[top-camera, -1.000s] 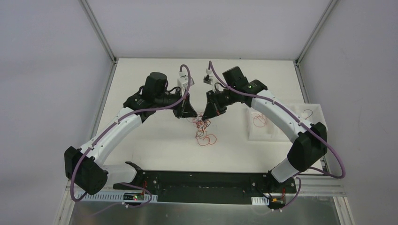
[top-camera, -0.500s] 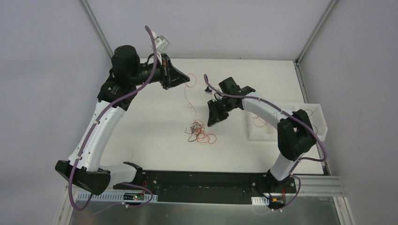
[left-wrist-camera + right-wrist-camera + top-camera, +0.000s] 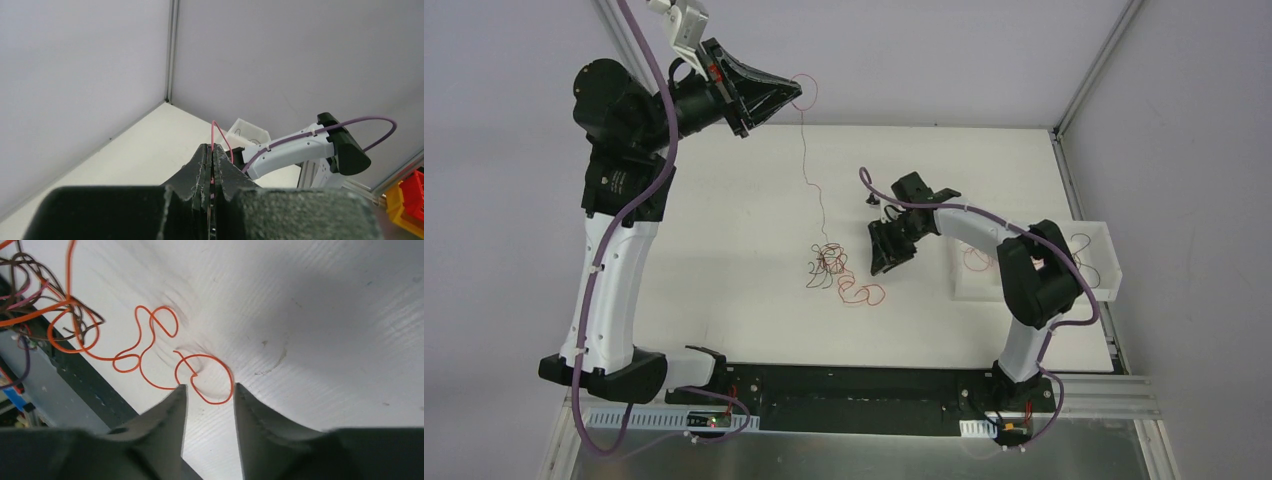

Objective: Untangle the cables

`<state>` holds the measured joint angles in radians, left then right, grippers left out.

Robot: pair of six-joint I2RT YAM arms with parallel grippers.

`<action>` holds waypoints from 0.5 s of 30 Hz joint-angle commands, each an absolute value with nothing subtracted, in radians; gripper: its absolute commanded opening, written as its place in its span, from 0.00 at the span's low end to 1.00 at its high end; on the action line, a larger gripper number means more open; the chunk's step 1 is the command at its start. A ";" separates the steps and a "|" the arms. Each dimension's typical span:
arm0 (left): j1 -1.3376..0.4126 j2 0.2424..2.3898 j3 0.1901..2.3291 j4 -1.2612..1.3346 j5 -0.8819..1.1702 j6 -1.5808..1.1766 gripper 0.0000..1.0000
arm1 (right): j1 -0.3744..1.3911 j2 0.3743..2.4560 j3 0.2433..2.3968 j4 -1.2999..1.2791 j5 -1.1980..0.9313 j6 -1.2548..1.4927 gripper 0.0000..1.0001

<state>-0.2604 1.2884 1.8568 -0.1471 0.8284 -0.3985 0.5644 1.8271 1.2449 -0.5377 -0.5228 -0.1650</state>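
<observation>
Raised higher above the red-orange wire wad [image 3: 836, 272], left fingers [image 3: 776, 93] clamp one thin strand [image 3: 803, 140]; right fingers [image 3: 167, 422] parted beside the wad

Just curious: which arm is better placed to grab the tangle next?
Probably right. The right end effector hangs open beside the tangle; the left end effector is high up, shut on a wire.

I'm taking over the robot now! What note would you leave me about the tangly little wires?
Left hand: shut on one thin red wire, held high at the far left; it hangs toward the wad of red and black wires mid-table.
Right hand: open, empty, low over a curly orange strand trailing from the wad.
Done: a few loose wires lie in the white bin, right.
To do: free the lifted wire, then the rest.
</observation>
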 commanded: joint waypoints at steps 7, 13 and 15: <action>-0.258 1.292 1.852 -0.047 0.790 -0.478 0.00 | 0.557 1.455 1.290 -0.510 -0.437 -0.324 0.85; -0.258 1.297 1.833 0.017 0.797 -0.519 0.00 | 0.617 1.331 1.226 -0.235 -0.468 -0.323 0.99; -0.258 1.304 1.847 0.039 0.804 -0.533 0.00 | 0.670 1.342 1.206 -0.134 -0.438 -0.309 0.99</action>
